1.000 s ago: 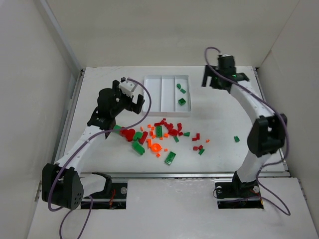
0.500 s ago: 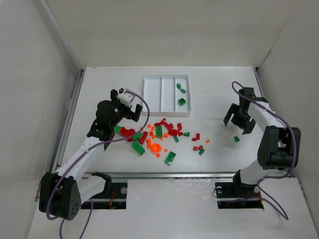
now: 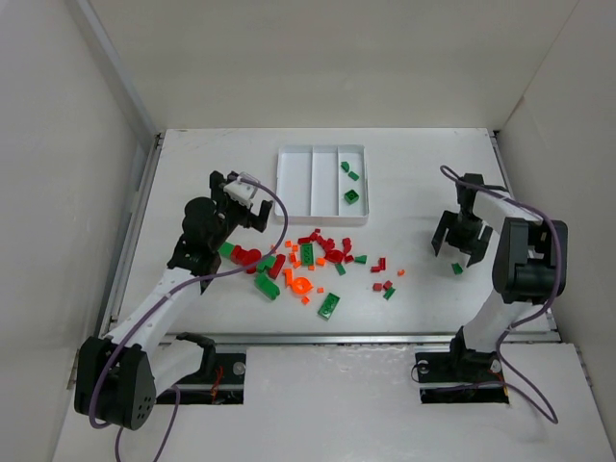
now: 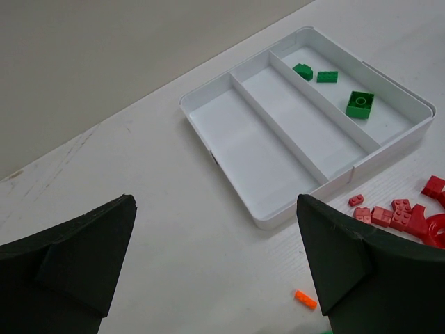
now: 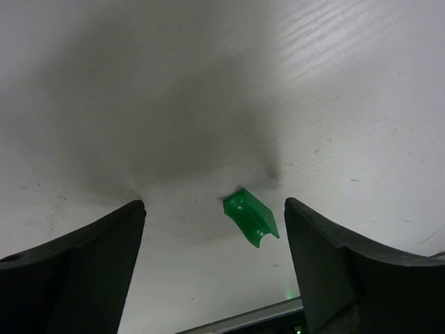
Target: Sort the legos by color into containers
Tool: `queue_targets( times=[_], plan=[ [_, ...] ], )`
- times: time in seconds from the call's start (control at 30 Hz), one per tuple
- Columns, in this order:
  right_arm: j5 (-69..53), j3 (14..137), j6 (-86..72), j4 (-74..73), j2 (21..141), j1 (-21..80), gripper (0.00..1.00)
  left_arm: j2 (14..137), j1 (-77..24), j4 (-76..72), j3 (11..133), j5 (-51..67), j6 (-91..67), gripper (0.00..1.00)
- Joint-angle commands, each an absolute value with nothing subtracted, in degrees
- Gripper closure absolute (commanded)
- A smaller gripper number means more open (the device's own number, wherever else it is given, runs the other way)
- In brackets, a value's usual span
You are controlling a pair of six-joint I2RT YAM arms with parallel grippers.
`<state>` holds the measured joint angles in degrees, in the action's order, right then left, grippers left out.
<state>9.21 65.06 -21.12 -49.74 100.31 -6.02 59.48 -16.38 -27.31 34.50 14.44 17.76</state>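
Right wrist view: right tool (image 5: pixel 212 223), spread, points down over green lego (image 5: pixel 250 216).

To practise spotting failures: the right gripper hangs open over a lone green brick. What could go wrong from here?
The green brick lies nearer one finger of the right gripper, so closing might knock it aside rather than pinch it. The tray sits far across the table; so tiny a brick might slip out on the way.
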Motion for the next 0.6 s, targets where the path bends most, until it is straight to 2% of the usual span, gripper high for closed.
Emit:
queue_targets(
  times=[0.0, 0.07, 0.1, 0.27, 0.47, 0.57],
  plan=[
    [7.7, 66.9, -19.6, -50.6, 101.2, -6.3, 0.14, 58.1, -16.2, -31.7, 33.8, 14.0, 19.0, 0.00],
    [6.5, 66.2, -19.6, -50.6, 101.7, -6.3, 0.26, 58.1, -16.2, -32.3, 33.7, 13.5, 19.0, 0.00],
    [5.7, 66.2, -19.6, -50.6, 101.7, -6.3, 0.28, 58.1, -16.2, -32.3, 33.7, 13.4, 19.0, 0.00],
    [4.6, 63.4, -19.6, -50.6, 100.3, -6.3, 0.28, 58.1, -16.2, -32.3, 33.7, 12.9, 20.0, 0.00],
    [-0.2, 60.1, -20.1, -50.6, 98.3, -6.3, 0.44, 58.6, -16.2, -34.2, 33.7, 13.4, 20.7, 0.00],
    [-1.3, 58.5, -20.7, -50.6, 96.0, -6.3, 0.44, 58.6, -16.2, -34.7, 33.7, 13.4, 21.3, 0.00]
  ],
)
